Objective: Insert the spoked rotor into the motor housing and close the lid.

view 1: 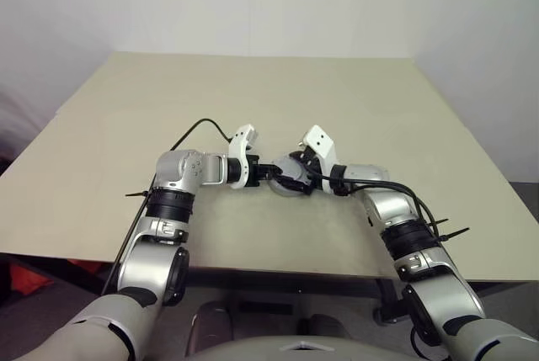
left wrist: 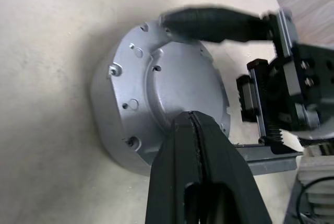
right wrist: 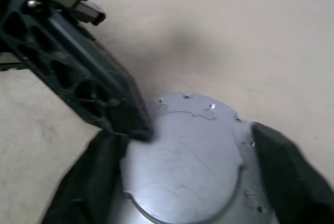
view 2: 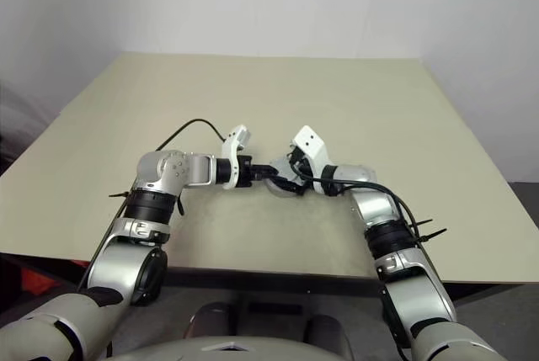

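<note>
1. Housing (left wrist: 156, 104) sits on the table (view 1: 101, 125), near its front edge, between the two grippers.
2. It shows as a closed silver-grey round case: the lid (right wrist: 182, 156) is on top, flat, with small screw holes around the rim.
3. Inside of the housing is hidden by the lid; cannot tell what is in it. The rotor cannot be made out.
4. Left gripper (left wrist: 195, 130): fingers pressed together, nothing between them. Its tip rests on or just above the lid's edge on the near side; cannot tell if it touches.
5. Right gripper (right wrist: 193, 166): jaws spread wide, one finger on each side of the housing, straddling it. One right finger (left wrist: 209, 23) lies along the far rim in the left wrist view.
6. Cannot tell whether the right fingers squeeze the housing wall or just stand beside it.
7. In the head views both grippers meet at the housing (view 1: 289, 177), left from the left, right from the right, both angled down.
8. Table bare around the housing.
</note>
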Motion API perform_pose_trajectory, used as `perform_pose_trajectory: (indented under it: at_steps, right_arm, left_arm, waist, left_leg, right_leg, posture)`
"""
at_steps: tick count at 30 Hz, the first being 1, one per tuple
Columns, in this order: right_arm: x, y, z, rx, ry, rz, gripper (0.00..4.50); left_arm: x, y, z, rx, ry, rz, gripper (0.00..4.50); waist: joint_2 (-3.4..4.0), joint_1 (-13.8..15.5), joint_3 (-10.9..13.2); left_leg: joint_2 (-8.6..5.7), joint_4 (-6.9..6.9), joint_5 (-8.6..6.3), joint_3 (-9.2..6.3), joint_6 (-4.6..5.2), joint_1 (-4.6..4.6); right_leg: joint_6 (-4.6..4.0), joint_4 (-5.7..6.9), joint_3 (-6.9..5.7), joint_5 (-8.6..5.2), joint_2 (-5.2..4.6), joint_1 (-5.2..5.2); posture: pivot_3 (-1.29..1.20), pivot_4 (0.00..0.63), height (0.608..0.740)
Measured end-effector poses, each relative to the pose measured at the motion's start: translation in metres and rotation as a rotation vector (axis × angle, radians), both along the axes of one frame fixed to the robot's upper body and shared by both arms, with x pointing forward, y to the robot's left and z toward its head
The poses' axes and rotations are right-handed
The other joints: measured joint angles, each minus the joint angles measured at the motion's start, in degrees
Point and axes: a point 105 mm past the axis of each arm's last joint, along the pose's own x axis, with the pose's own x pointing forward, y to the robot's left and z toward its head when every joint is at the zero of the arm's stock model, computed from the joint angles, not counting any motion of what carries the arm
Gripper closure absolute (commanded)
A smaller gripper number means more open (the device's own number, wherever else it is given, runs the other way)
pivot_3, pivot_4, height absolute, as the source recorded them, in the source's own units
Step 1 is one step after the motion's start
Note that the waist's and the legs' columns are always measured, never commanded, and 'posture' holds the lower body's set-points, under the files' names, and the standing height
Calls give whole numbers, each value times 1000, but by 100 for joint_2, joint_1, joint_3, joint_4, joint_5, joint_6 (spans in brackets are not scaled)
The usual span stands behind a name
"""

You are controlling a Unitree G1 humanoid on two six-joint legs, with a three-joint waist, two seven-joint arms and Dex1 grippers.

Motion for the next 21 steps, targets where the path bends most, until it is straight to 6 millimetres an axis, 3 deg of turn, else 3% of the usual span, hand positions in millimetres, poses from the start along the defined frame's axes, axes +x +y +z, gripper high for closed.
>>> perform_pose_trajectory:
  at_steps: [13, 21]
  right_arm:
    - [-16, 3, 13, 70, 9, 100, 45]
    - [-20, 8, 35, 120, -55, 156, 45]
  left_arm:
    - [-9, -1, 9, -37, 7, -64, 4500]
    - [-9, -1, 12, -51, 2, -72, 4500]
  waist:
    - [15, -2, 25]
    - [23, -5, 38]
  left_leg:
    - [-3, 4, -13, 3, 20, -91]
    - [-2, 15, -14, 4, 24, -92]
  right_leg:
    - [-14, 3, -8, 9, 3, -91]
    - [-14, 16, -8, 10, 3, -95]
  posture:
    - [0, 0, 740]
    - [0, 0, 740]
